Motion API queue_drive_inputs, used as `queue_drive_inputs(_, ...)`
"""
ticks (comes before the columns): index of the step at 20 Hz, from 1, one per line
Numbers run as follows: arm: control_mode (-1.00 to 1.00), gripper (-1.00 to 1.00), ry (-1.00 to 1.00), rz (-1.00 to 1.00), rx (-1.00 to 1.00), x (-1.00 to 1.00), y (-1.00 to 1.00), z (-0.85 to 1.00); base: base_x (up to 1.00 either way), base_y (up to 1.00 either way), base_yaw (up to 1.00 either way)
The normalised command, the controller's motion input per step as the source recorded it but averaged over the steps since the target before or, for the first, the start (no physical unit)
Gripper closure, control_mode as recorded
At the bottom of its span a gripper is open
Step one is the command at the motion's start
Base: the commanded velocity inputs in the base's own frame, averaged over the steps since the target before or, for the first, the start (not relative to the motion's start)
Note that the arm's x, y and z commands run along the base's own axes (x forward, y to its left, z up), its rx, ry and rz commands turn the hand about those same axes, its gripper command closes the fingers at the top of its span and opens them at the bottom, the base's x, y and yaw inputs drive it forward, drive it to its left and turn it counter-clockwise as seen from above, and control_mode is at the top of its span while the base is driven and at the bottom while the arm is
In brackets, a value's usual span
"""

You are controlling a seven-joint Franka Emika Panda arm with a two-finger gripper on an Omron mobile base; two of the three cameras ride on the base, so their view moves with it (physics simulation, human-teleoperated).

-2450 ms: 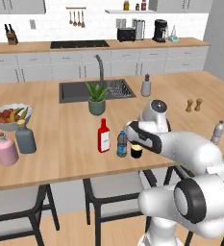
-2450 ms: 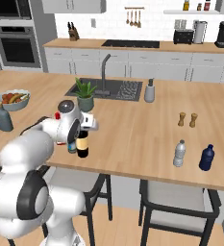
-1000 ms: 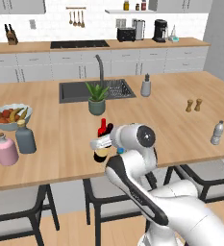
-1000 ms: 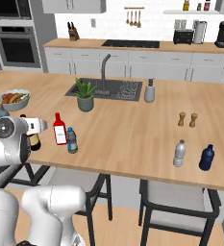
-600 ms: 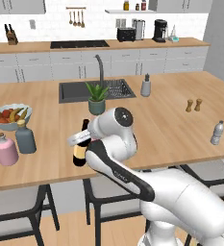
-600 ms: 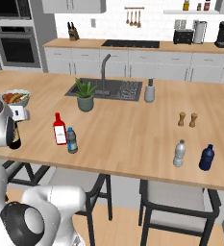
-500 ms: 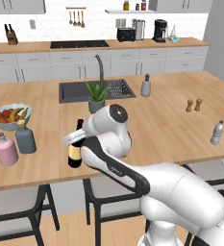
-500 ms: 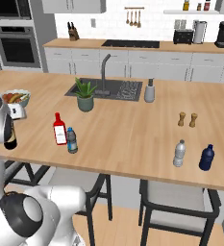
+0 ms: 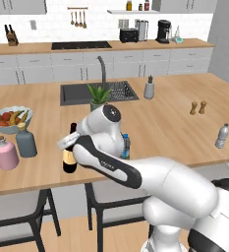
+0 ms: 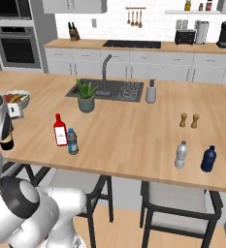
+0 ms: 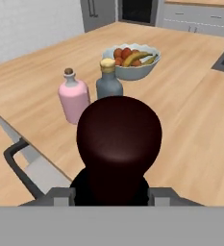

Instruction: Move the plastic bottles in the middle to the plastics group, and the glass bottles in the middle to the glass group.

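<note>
**Wine bottle in the pincer's grip, near the glass group**

A simulated kitchen with a long wooden bench (image 9: pixel 185 133) running across the front, a sink set into it and cabinets behind. The pincer (image 9: pixel 71 143) is closed on the neck of the tall dark wine bottle (image 9: pixel 70 158), which stands upright with its base at or just above the bench surface; the frames do not settle which. In the hand view the bottle's red cap (image 11: pixel 119 132) sits directly between the two finger tips.

Ahead of the pincer, near but apart, stand the squat pink bottle (image 9: pixel 6 153) and the grey-blue bottle (image 9: pixel 25 141), with a fruit bowl (image 9: pixel 10 117) beyond them. Behind the pincer, toward the middle of the bench, the flat red bottle (image 10: pixel 60 131) and the small blue-capped water bottle (image 10: pixel 72 142) wait just beside each other. Well away at the far end stand the pale-capped water bottle (image 10: pixel 181 155) and a dark blue bottle (image 10: pixel 208 159).

The wine bottle is likely heavy, rigid, smooth and breakable. Held by the neck, its mass hangs low, so it probably swings or slips if moved fast; a gentle, vertical set-down looks wise. The water bottle is likely light and yielding, best taken around its body. The flat red bottle probably suits a grip across its narrow faces.
</note>
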Motion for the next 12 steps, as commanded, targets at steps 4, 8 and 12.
queue_drive_inputs(4, -1.00, 1.00, 0.00, 0.00, -0.07, 0.26, 0.42, 0.00, 0.00, 0.00, 0.00)
queue_drive_inputs(8, -1.00, 1.00, 0.08, 0.00, -0.09, 0.13, 0.53, 0.00, 0.00, 0.00, 0.00)
queue_drive_inputs(12, -1.00, 1.00, 0.06, 0.00, -0.06, 0.13, 0.44, 0.00, 0.00, 0.00, 0.00)
